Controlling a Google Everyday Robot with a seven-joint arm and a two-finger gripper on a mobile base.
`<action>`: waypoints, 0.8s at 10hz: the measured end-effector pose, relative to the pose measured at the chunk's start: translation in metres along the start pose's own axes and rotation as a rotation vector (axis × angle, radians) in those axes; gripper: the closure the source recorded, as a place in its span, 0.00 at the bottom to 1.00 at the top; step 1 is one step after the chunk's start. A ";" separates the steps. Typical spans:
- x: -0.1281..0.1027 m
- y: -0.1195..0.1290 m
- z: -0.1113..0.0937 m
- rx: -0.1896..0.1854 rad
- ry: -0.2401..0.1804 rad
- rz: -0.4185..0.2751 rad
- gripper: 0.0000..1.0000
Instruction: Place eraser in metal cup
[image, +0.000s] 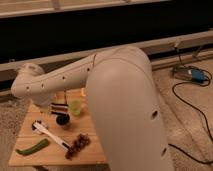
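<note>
The wooden table (30, 149) looks matt and pale, with the dark shiny metal cup (62, 120) near its middle and a translucent green plastic cup (75, 107) at its 1 o'clock. The arm (120, 100) is smooth cream plastic; its gripper (55, 106) hangs at the metal cup's 11 o'clock, beside the striped matt eraser (60, 107).
</note>
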 end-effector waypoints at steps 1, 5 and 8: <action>0.004 0.004 0.002 -0.009 0.018 -0.004 1.00; 0.012 0.021 0.020 -0.061 0.105 -0.025 0.77; 0.021 0.016 0.041 -0.090 0.166 -0.008 0.44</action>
